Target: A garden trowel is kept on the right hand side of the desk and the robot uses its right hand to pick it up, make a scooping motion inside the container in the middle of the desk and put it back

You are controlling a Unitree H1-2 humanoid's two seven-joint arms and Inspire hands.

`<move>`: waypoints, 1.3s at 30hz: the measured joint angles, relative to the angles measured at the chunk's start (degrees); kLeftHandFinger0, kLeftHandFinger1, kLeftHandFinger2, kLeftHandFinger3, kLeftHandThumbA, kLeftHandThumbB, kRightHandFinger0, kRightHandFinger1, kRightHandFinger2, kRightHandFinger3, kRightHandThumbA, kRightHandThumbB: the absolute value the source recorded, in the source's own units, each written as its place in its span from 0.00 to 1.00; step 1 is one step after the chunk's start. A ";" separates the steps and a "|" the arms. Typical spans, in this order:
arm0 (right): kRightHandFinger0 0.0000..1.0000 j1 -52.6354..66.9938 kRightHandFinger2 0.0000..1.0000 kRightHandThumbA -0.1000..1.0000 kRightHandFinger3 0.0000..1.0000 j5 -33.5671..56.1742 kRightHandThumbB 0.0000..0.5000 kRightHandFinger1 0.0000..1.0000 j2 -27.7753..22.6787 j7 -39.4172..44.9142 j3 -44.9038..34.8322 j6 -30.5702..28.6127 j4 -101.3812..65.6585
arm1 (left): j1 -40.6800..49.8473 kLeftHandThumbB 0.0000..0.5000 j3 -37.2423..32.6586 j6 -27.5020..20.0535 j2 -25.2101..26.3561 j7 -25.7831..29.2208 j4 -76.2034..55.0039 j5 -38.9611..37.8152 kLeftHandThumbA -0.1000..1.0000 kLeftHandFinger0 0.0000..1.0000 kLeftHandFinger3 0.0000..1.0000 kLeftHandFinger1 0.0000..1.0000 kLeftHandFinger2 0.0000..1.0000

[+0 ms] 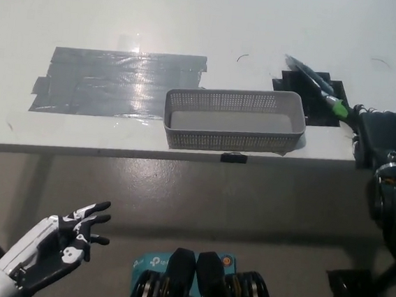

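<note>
Head view: the black right hand [380, 134] is wrapped around the handle of the trowel [315, 82]. The trowel's blade sits over the black tape mark [318, 114] at the right of the bench [197, 15], near the grey basket [234, 120]. Swung left too low, the blade would likely catch the light basket's end wall and shove it. The white left hand [59, 240] is held in front of the bench, fingers spread. A teal box [146, 261] shows a logo, seemingly "tp-link", only partly legible.
</note>
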 measured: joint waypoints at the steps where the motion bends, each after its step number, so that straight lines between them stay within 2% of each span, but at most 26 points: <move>1: 0.00 0.30 0.51 0.00 0.23 0.01 0.00 0.23 0.16 -0.97 -0.52 -0.46 0.06 | -0.07 0.13 -0.01 0.00 0.01 -0.02 0.01 -0.01 0.73 0.78 1.00 0.94 1.00; 3: 0.00 1.02 0.46 0.00 0.22 0.10 0.00 0.16 0.48 -3.69 -1.80 -1.76 0.40 | -0.28 0.17 -0.02 0.08 0.12 -0.03 0.00 -0.02 0.73 0.78 1.00 0.94 1.00; 4: 0.00 1.25 0.47 0.00 0.29 0.20 0.00 0.17 0.57 -4.75 -2.14 -2.41 0.53 | -0.34 0.16 -0.02 0.14 0.18 -0.03 0.01 -0.02 0.72 0.78 1.00 0.94 1.00; 7: 0.00 1.90 0.42 0.00 0.24 0.59 0.00 0.11 1.27 -7.63 -3.34 -3.88 0.75 | -0.50 0.15 -0.14 0.36 0.25 -0.04 0.00 -0.02 0.71 0.78 1.00 0.95 1.00; 9: 0.00 2.31 0.37 0.06 0.25 0.75 0.00 0.09 1.69 -9.28 -3.92 -4.79 0.80 | -0.55 0.16 -0.27 0.37 0.28 -0.07 0.01 -0.02 0.71 0.78 1.00 0.95 1.00; 11: 0.00 2.64 0.31 0.05 0.33 0.84 0.00 0.04 1.93 -10.75 -4.49 -5.39 0.85 | -0.62 0.19 -0.31 0.39 0.32 -0.09 0.02 -0.02 0.72 0.78 1.00 0.95 1.00; 12: 0.00 2.74 0.29 0.00 0.31 0.95 0.00 0.01 2.00 -11.59 -4.93 -5.88 0.81 | -0.66 0.19 -0.34 0.44 0.35 -0.09 0.02 -0.01 0.73 0.78 1.00 0.95 1.00; 13: 0.00 2.86 0.28 0.00 0.30 1.10 0.00 0.00 1.95 -12.47 -5.42 -6.53 0.84 | -0.71 0.19 -0.38 0.51 0.42 -0.09 0.00 0.02 0.73 0.78 1.00 0.95 1.00; 14: 0.00 2.98 0.27 0.00 0.22 1.20 0.00 0.00 1.85 -13.11 -5.63 -7.27 0.85 | -0.72 0.21 -0.38 0.53 0.46 -0.09 0.00 0.02 0.73 0.79 1.00 0.96 1.00; 17: 0.00 3.22 0.33 0.00 0.17 1.37 0.00 0.00 0.95 -14.54 -5.96 -9.49 0.56 | -0.73 0.22 -0.42 0.58 0.53 -0.09 0.03 0.09 0.74 0.79 1.00 0.96 1.00; 19: 0.00 3.23 0.45 0.00 0.11 1.55 0.00 0.07 -0.17 -14.76 -6.20 -10.93 0.14 | -0.85 0.22 -0.43 0.59 0.56 -0.10 0.08 0.11 0.74 0.79 1.00 0.97 1.00; 20: 0.00 3.23 0.48 0.00 0.19 1.57 0.01 0.10 -0.62 -14.78 -6.23 -11.31 0.07 | -0.89 0.21 -0.43 0.59 0.59 -0.10 0.08 0.11 0.73 0.79 1.00 0.96 1.00; 22: 0.00 3.23 0.44 0.00 0.19 1.54 0.00 0.08 -2.02 -14.78 -6.25 -12.41 -0.49 | -0.99 0.21 -0.47 0.63 0.66 -0.09 0.10 0.14 0.72 0.79 1.00 0.96 1.00; 24: 0.00 3.10 0.42 0.00 0.08 1.50 0.00 0.07 -3.41 -14.80 -6.39 -13.27 -0.83 | -1.04 0.19 -0.48 0.64 0.66 -0.10 0.09 0.17 0.72 0.79 1.00 0.96 1.00; 25: 0.00 2.83 0.41 0.00 0.12 1.37 0.00 0.05 -4.06 -14.90 -6.38 -13.71 -0.63 | -1.02 0.21 -0.48 0.65 0.66 -0.09 0.09 0.19 0.72 0.79 1.00 0.96 1.00; 26: 0.00 2.57 0.39 0.00 0.21 1.28 0.00 0.03 -4.67 -14.92 -6.38 -14.02 -0.38 | -1.01 0.20 -0.48 0.65 0.67 -0.10 0.10 0.20 0.72 0.79 1.00 0.96 1.00; 27: 0.00 2.24 0.39 0.00 0.12 1.20 0.00 0.02 -5.32 -14.90 -6.39 -14.32 -0.30 | -0.98 0.20 -0.47 0.65 0.69 -0.10 0.12 0.20 0.72 0.79 1.00 0.96 1.00; 29: 0.00 1.52 0.43 0.00 0.03 1.04 0.00 0.05 -6.65 -14.90 -6.48 -14.70 -0.27 | -0.89 0.20 -0.47 0.65 0.78 -0.10 0.12 0.23 0.72 0.79 1.00 0.96 1.00; 30: 0.00 0.99 0.48 0.00 0.03 0.93 0.00 0.08 -7.18 -14.90 -6.53 -14.82 -0.28 | -0.87 0.20 -0.47 0.65 0.85 -0.10 0.12 0.25 0.72 0.79 1.00 0.97 1.00; 31: 0.00 0.57 0.49 0.00 0.02 0.91 0.05 0.10 -7.89 -14.51 -6.86 -14.86 -1.14 | -0.87 0.20 -0.48 0.66 0.95 -0.10 0.13 0.28 0.71 0.80 1.00 0.97 1.00; 33: 0.00 -0.05 0.56 0.00 0.08 0.73 0.00 0.16 -8.75 -14.41 -7.33 -14.98 -1.86 | -0.86 0.20 -0.51 0.67 1.12 -0.13 0.20 0.30 0.72 0.79 1.00 0.98 1.00; 36: 0.00 -0.86 0.51 0.00 0.23 0.47 0.01 0.18 -9.59 -15.02 -8.07 -15.80 -1.81 | -0.75 0.18 -0.55 0.66 1.39 -0.28 0.21 0.37 0.71 0.80 1.00 0.98 1.00; 39: 0.00 -0.91 0.48 0.00 0.29 0.43 0.00 0.14 -9.70 -15.57 -8.74 -16.66 -1.86 | -0.41 0.19 -0.55 0.61 1.49 -0.44 0.28 0.40 0.71 0.79 1.00 0.98 1.00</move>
